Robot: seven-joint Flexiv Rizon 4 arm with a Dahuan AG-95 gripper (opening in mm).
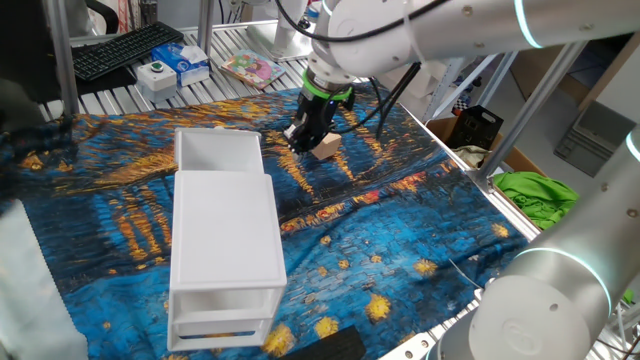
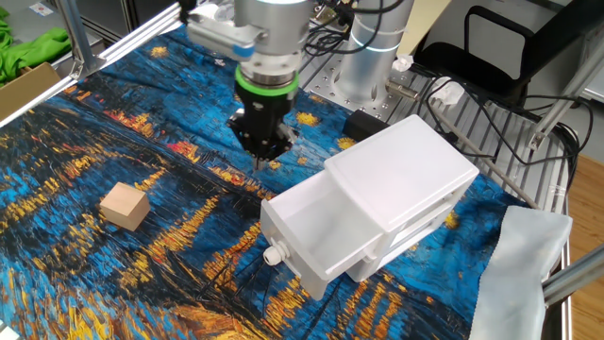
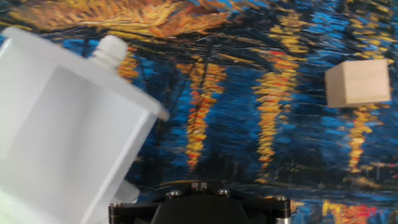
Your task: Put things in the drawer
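Sitting free on the cloth, the wooden cube (image 2: 125,206) looks light, rigid and flat-sided, so opposite faces suit gripping; the gripper (image 2: 261,153) hangs shut, holding nothing.

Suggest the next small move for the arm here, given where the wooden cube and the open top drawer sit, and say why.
Probably open the jaws and shift toward the wooden cube. The gripper is shut on nothing, hanging between the cube and the pulled-out top drawer, which is empty; the cube lies apart on the cloth.
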